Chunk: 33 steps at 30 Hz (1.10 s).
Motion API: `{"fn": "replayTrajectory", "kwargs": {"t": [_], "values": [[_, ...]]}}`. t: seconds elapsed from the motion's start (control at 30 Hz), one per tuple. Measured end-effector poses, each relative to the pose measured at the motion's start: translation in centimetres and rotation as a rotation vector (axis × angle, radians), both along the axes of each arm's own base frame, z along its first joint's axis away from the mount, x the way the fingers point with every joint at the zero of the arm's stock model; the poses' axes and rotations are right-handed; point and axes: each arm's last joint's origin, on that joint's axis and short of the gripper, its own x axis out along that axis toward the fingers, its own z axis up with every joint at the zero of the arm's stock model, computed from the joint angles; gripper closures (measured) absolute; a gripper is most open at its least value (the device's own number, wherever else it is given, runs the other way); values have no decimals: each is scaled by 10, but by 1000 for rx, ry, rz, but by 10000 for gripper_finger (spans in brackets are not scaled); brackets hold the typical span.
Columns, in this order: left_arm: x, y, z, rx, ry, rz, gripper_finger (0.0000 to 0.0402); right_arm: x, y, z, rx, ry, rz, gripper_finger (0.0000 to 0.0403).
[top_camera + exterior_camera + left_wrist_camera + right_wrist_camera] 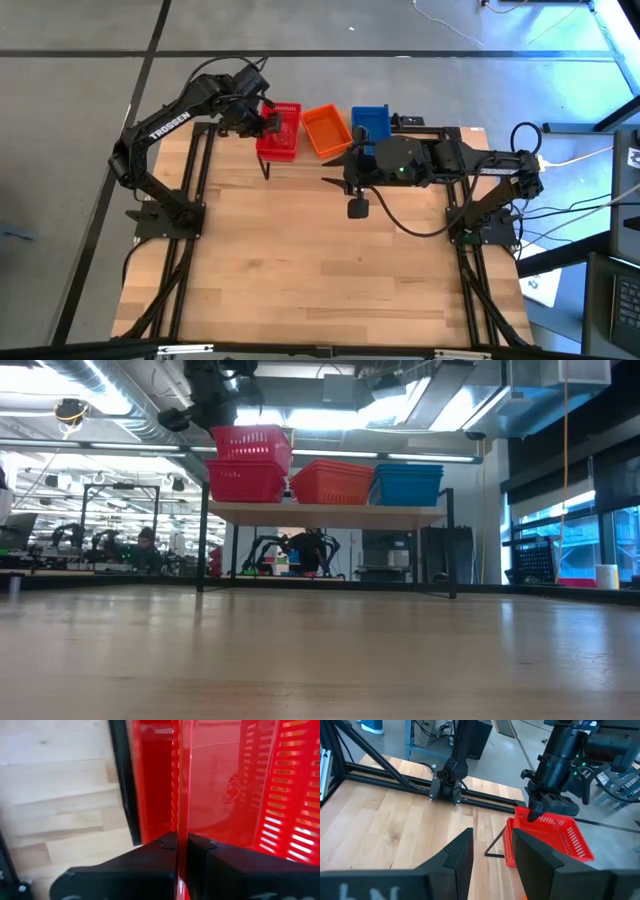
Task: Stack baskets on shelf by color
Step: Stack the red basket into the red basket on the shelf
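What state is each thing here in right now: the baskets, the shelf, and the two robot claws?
Top red basket: raised, tilted above the red stack, pinched by its rim.
Red stack: on the shelf.
Orange stack: on the shelf, middle.
Blue stack: on the shelf.
Shelf: upright, loaded.
Left gripper: shut on the rim.
Right gripper: open, empty.

2 black jointed arms [165, 120]; white "TROSSEN" lettering on 1; green light, black cables on the other [400, 165].

Left gripper [268, 122] fingers pinched shut; right gripper [335, 170] fingers spread.
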Motion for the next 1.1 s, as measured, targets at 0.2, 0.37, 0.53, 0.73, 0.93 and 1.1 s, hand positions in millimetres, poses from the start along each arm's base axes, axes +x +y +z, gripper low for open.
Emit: {"fn": "replayTrajectory", "kwargs": {"t": [0.2,0.37,0.53,0.73,0.93,1.1], "values": [[3,0,1,44,-10,-70,401,0,0,0,0,-1,0,266],[4,1,2,36,-32,-22,401,1,0,1,2,-13,-1,266],[3,1,1,40,-10,21,401,1,0,1,3,-16,0,266],[0,1,0,6,6,161,401,1,0,1,3,-16,0,266],[0,1,0,4,5,183,401,1,0,1,3,-16,0,266],[0,1,0,4,5,181,401,1,0,1,3,-15,0,266]]}}
